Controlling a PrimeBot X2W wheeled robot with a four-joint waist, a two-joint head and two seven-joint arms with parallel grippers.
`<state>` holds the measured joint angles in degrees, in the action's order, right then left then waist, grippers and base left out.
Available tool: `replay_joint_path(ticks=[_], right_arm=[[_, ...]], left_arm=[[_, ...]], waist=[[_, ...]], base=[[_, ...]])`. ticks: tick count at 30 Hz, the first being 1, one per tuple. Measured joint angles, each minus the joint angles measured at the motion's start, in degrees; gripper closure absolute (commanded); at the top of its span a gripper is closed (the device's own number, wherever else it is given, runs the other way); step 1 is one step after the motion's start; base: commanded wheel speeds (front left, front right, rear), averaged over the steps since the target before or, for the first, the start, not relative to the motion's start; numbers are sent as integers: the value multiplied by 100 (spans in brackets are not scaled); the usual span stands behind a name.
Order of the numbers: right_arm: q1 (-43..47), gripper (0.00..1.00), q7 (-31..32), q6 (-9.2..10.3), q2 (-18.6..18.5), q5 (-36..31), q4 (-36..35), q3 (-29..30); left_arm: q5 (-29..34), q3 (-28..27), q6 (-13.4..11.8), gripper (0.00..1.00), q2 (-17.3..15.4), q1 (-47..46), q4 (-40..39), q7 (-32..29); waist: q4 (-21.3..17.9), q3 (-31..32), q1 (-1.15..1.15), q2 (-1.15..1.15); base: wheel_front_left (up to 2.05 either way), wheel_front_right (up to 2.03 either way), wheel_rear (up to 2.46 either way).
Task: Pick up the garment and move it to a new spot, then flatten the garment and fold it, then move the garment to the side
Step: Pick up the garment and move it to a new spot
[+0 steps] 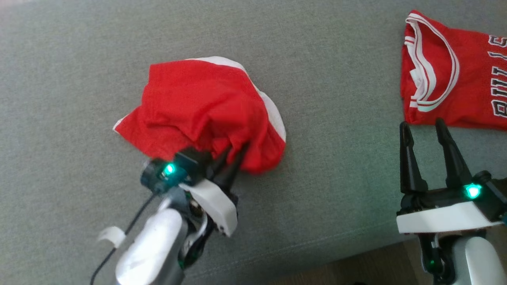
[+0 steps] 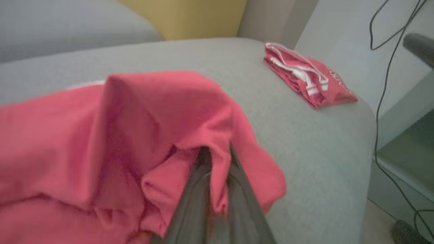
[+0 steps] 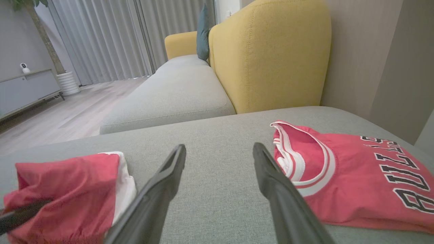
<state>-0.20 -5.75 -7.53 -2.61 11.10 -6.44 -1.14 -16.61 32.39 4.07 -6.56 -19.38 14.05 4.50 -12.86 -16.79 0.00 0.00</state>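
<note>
The garment [image 1: 198, 107] is a crumpled red piece with white trim, bunched up in the middle of the grey cushion [image 1: 79, 79]. My left gripper [image 1: 237, 153] is shut on a fold at its near right edge; the left wrist view shows red cloth pinched between the two dark fingers of the left gripper [image 2: 217, 154]. The same garment [image 3: 67, 193] lies at the lower left of the right wrist view. My right gripper [image 1: 422, 127] stands open at the lower right, just short of a folded jersey, with nothing between its fingers [image 3: 159, 189].
A folded red jersey [image 1: 447, 75] with white trim and black lettering lies at the far right of the cushion; it shows as the jersey [image 2: 305, 76] and the jersey [image 3: 356, 179] too. The cushion's front edge [image 1: 317, 253] runs close below the arms. A yellow backrest [image 3: 271, 54] rises behind.
</note>
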Motion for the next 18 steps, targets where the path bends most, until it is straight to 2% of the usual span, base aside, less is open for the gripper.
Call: replay_joint_path(ticks=[4, 5, 6, 10, 18], right_arm=[[-5, 0, -33, 0, 1, -2, 63, -14], [-7, 0, -32, 0, 2, -5, 71, -10], [-9, 0, -32, 0, 1, -11, 80, -8], [-26, 0, -29, 0, 2, -55, 122, -5], [-27, 0, 101, 0, 2, -160, 151, 51]], left_arm=[[-78, 176, 71, 100, -30, 177, 268, -148], [-79, 219, 105, 55, -44, 210, 310, -189], [-77, 242, 104, 0, -66, 244, 337, -199], [-20, 345, 94, 0, -135, 381, 304, 14], [92, 43, -450, 0, -242, 750, -102, 769]], waist=[[105, -1, 0, 0], [158, 14, 0, 0], [216, 33, 0, 0], [471, 154, 0, 0], [1038, 461, 0, 0]], base=[[0, 0, 0], [0, 0, 0], [0, 0, 0], [0, 0, 0], [0, 0, 0]])
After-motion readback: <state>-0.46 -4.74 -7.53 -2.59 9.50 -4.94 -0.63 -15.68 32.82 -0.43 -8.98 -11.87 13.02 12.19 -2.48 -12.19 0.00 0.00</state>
